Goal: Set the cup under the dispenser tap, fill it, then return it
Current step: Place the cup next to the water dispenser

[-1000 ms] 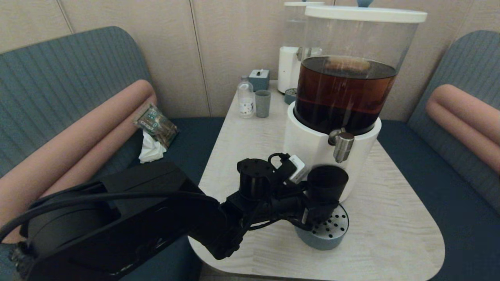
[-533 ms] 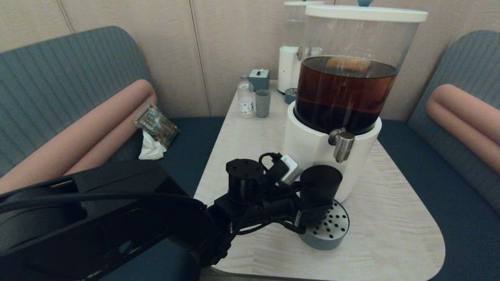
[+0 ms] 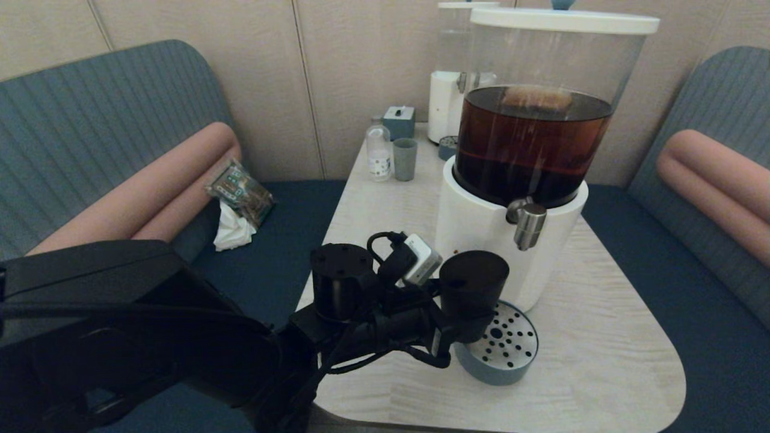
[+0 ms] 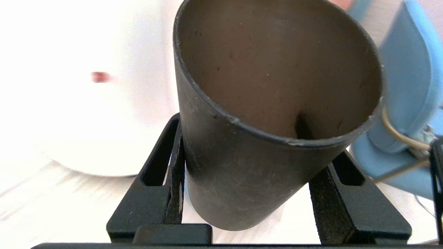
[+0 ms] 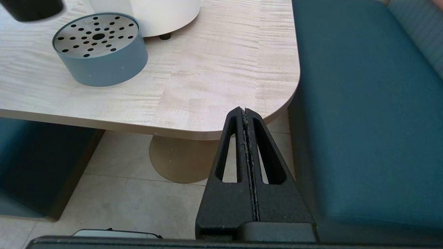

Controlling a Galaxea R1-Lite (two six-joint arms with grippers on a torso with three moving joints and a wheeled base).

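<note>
- Black rubber-faced fingers [image 4: 174, 166] of the left tool [image 3: 460, 328] are clenched on the lower half of the cup [image 3: 473, 287], one on each flank, as the left wrist view shows.
- Matte and slightly tapered, the cup [image 4: 263, 138] looks stiff; its dull wall should give the pads fair friction, though the narrowing toward the foot means a loose grip could let it creep downward.
- The interior visible from the left wrist holds brown liquid high in the cup, so I judge it heavy now.
- The low grasp suits it: the rim stays free, and the hold is best kept level so nothing slops.
- The cup hangs upright over the near-left edge of the perforated drip tray [image 3: 505, 352], beside the white base and left of the dispenser tap [image 3: 529, 225], not beneath it.
- The dispenser [image 3: 529, 138] holds dark brown liquid and stands on the pale wood-grain bench [image 3: 601, 337].
- Farther back stand a small grey-green cup [image 3: 404, 159] and a bottle [image 3: 378, 150].
- The right tool [image 5: 246, 138] hangs parked off the bench corner, fingers pressed together on nothing.
</note>
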